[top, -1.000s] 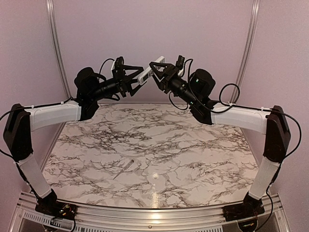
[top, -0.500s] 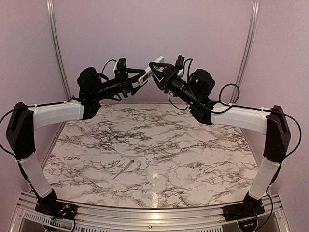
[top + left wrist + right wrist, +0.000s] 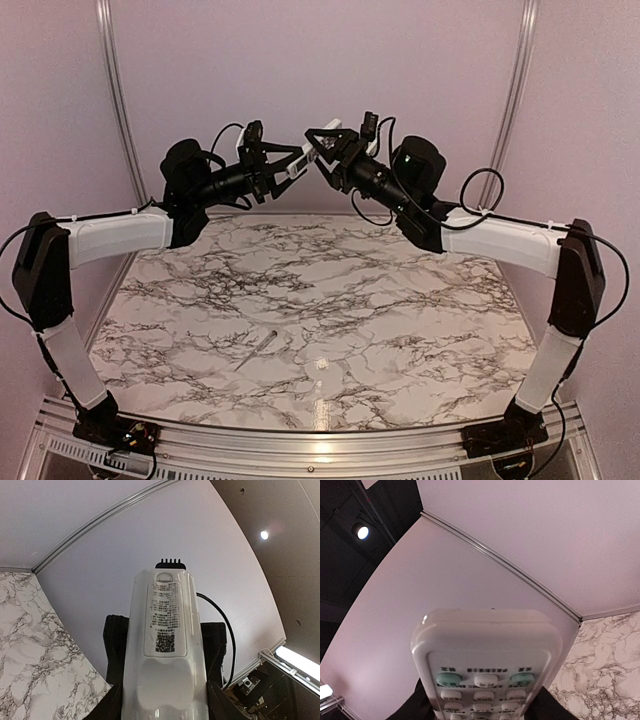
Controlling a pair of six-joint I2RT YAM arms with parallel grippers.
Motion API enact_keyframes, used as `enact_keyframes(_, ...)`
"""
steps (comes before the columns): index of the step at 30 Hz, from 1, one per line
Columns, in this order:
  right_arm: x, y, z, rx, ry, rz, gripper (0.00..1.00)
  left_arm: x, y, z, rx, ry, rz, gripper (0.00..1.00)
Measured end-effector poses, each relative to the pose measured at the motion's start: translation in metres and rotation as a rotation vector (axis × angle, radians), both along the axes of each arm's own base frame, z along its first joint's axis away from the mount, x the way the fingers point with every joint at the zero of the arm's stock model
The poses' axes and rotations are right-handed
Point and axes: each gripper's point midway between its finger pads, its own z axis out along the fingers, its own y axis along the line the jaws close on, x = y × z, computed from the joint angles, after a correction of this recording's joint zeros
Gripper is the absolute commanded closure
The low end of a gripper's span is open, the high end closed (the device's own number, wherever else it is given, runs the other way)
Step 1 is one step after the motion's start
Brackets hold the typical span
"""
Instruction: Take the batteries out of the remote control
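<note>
The white remote control [image 3: 303, 158] hangs high above the marble table, held by my left gripper as the right one lets go. My left gripper [image 3: 283, 163] is shut on one end; the left wrist view shows the remote control's [image 3: 165, 650] back with a printed label, between dark fingers [image 3: 114, 706]. My right gripper [image 3: 325, 146] is opening around the other end; the right wrist view shows the remote control's [image 3: 487, 665] button face, with white and green keys, between that gripper's fingers [image 3: 551, 706]. The back looks closed. The batteries are hidden.
A thin pale grey stick [image 3: 258, 349] lies on the marble table [image 3: 400, 300] left of centre near the front. A tiny white speck [image 3: 321, 366] sits just right of it. Pink walls enclose the table at the back and both sides.
My left gripper's fingers, spread wide around the remote a second ago, have closed onto it. The right arm has shifted slightly, still on the remote.
</note>
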Motion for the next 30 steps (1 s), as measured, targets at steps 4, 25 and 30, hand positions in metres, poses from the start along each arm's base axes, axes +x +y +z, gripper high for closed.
enact_keyframes(4,-0.004,0.01,-0.01,-0.09,0.02,0.043,0.02,-0.003,-0.006,-0.011,0.05,-0.018,-0.009,1.0)
enact_keyframes(25,0.001,-0.099,-0.035,-0.418,0.216,-0.031,0.02,-0.016,0.015,-0.015,0.373,-0.363,0.162,1.0)
enact_keyframes(30,-0.002,-0.118,-0.045,-0.455,0.295,0.025,0.02,-0.018,0.023,-0.028,0.506,-0.498,0.207,1.0)
